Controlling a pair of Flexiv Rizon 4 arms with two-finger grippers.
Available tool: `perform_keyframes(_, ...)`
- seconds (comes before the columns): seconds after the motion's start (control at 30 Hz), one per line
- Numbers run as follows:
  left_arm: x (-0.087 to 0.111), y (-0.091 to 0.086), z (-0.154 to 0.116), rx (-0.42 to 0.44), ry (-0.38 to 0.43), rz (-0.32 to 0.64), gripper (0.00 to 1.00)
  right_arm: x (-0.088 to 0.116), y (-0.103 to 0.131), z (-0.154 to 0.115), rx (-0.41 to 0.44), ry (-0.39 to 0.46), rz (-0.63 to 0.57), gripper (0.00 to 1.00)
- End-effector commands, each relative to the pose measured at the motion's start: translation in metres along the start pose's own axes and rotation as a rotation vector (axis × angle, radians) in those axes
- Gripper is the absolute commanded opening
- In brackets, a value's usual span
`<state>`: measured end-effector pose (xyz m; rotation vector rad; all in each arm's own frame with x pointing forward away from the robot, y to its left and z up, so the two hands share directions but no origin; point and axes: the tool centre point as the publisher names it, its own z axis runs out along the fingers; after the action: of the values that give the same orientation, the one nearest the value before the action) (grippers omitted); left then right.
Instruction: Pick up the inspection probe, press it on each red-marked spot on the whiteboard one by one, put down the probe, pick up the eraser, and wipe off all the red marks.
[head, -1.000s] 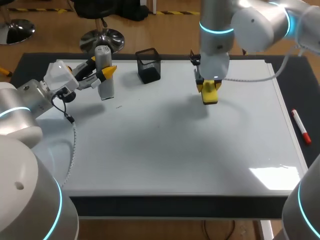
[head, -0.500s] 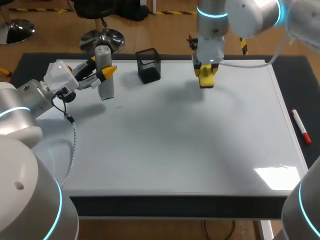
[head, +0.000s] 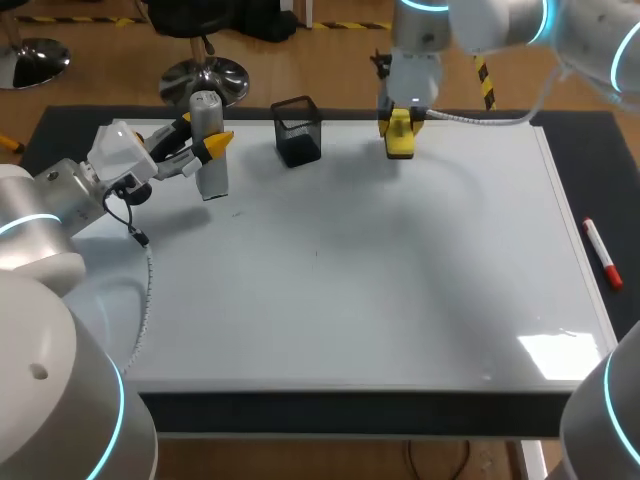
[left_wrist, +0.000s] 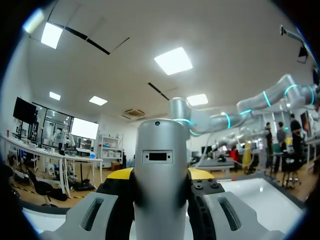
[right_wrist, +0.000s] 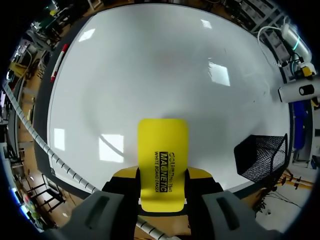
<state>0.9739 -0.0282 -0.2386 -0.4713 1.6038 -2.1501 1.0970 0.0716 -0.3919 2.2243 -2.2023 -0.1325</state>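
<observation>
Right claw grips yellow eraser (whiteboard ahead).

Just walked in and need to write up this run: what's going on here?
The left gripper holds the grey probe upright at the whiteboard's far left corner. The right gripper holds the yellow eraser at the board's far edge, near a black mesh basket. No red marks show on the board.

Bright even overhead light, white glare patches on the whiteboard, soft grey shadows across its far half
</observation>
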Motion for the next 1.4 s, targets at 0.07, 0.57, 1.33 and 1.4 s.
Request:
perform_keyframes(0.07, 0.0, -0.001, 0.001, 0.0, -0.001, 0.0, 0.0, -0.007, -0.018, 0.012, -0.093, 0.005, -0.01, 0.0)
perform_keyframes(0.57, 0.0, -0.001, 0.001, 0.0, -0.001, 0.0, 0.0, -0.014, -0.024, 0.031, -0.134, 0.006, -0.017, 0.0)
perform_keyframes(1.33, 0.0, -0.001, 0.001, 0.0, -0.001, 0.0, 0.0, -0.008, -0.016, 0.029, -0.113, 0.045, 0.025, 1.0)
perform_keyframes(1.4, 0.0, -0.001, 0.001, 0.0, -0.001, 0.0, 0.0, -0.006, -0.014, 0.027, -0.105, 0.038, 0.035, 1.0)
